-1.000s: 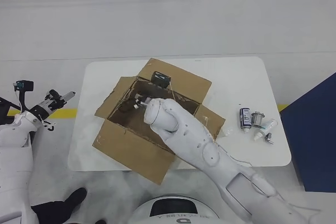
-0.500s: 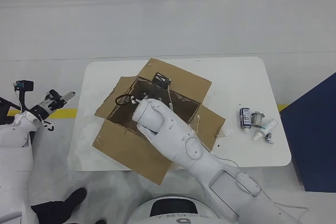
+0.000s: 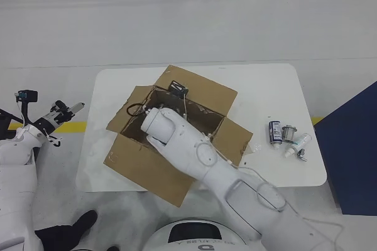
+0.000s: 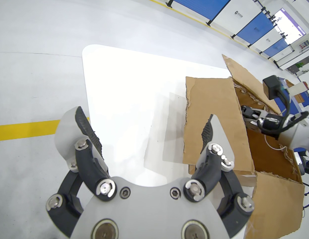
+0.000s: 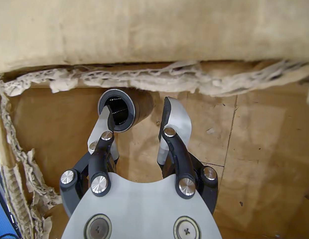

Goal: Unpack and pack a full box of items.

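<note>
My right arm has swung further toward the left side of the box (image 3: 144, 166) over the last second, while my left arm has stayed where it was. Farthest left, my left gripper (image 4: 144, 119) hangs off the table (image 3: 113, 94), out past its left edge, fingers spread wide with nothing between them. The box sits open at the middle of the table, flaps splayed outward. My right gripper (image 5: 135, 103) is down inside it near the left wall, fingers moderately apart and holding nothing. A ragged torn flap edge (image 5: 154, 75) overhangs the spot just ahead of my fingertips. Under that edge a black cylinder (image 5: 127, 110) lies on its side on the box floor, against the wall, its open end toward me. One of my fingers (image 5: 104, 120) crosses that open end; I cannot tell whether it touches. The other finger stands clear beside the cylinder. On the right side of the table, well apart from the box, lie a small dark can (image 3: 275, 133), a small jar (image 3: 289, 132) and a white tube (image 3: 300, 145).
</note>
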